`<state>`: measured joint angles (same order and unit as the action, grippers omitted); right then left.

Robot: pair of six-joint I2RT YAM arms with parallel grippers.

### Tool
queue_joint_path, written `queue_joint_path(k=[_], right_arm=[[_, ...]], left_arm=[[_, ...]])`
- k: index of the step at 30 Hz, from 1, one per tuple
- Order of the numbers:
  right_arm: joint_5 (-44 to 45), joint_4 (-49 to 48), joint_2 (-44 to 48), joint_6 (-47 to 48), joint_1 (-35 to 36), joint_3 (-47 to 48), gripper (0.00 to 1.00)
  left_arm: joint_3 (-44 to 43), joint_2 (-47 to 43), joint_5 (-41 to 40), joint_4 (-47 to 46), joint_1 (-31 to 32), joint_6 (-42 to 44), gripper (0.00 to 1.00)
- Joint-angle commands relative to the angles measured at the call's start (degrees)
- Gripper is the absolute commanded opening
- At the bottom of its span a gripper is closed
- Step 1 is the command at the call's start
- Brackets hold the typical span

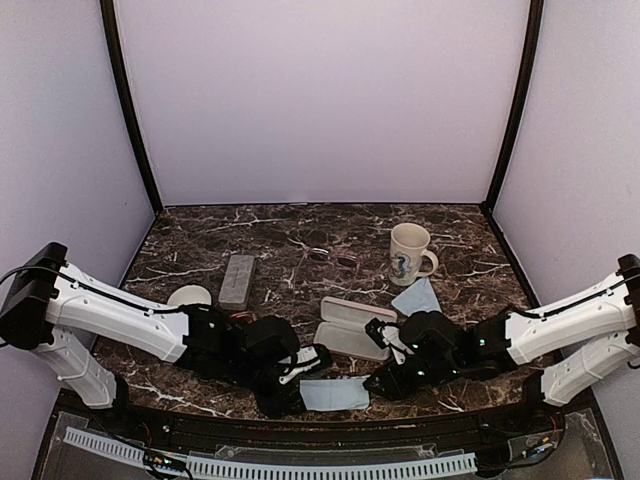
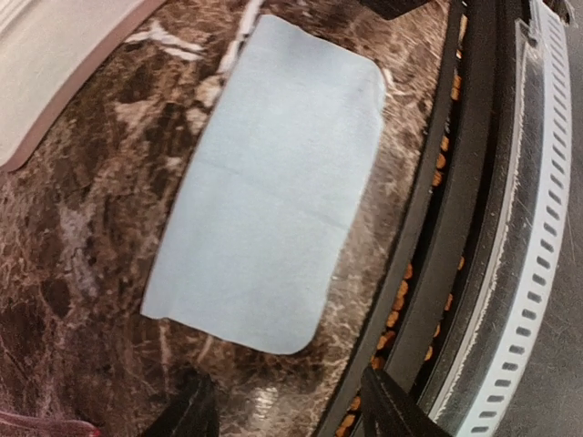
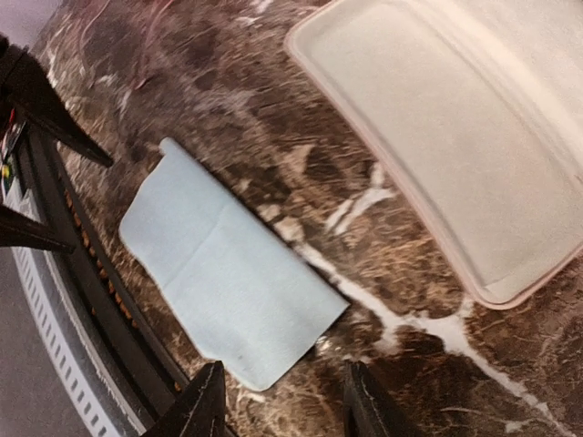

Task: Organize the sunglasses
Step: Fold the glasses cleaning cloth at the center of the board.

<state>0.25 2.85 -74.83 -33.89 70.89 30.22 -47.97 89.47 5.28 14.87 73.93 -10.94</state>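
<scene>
I see a marble table (image 1: 200,240) carrying two cases: an open case (image 1: 352,328), pale, mid-table, and a shut grey case (image 1: 237,280) further left. One mug (image 1: 408,255) stands at the back right. There are two blue cloths: the front cloth (image 2: 273,182) lies flat at the near edge, and a second cloth (image 1: 416,297) lies just in front of the mug. My left gripper (image 2: 282,378) and right gripper (image 3: 284,369) hang over the front cloth, jaws apart and empty. One pair of sunglasses (image 1: 335,258) lies behind the open case, left of the mug, long axis across the table. A reddish sliver (image 1: 240,318) by my left arm may be a second pair.
</scene>
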Motion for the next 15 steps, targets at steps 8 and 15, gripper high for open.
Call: queue_joint_path(k=[8,15], right_arm=[[-3.4,-1.7,-6.1,0.0,-5.8,2.4,0.45],[-5.7,-4.1,-10.4,0.4,-6.9,2.7,0.4]], left_arm=[[-0.2,2.5,7.7,-4.7,-9.9,-0.5,0.56],[0.0,4.1,11.9,-7.0,-12.3,0.1,0.53]])
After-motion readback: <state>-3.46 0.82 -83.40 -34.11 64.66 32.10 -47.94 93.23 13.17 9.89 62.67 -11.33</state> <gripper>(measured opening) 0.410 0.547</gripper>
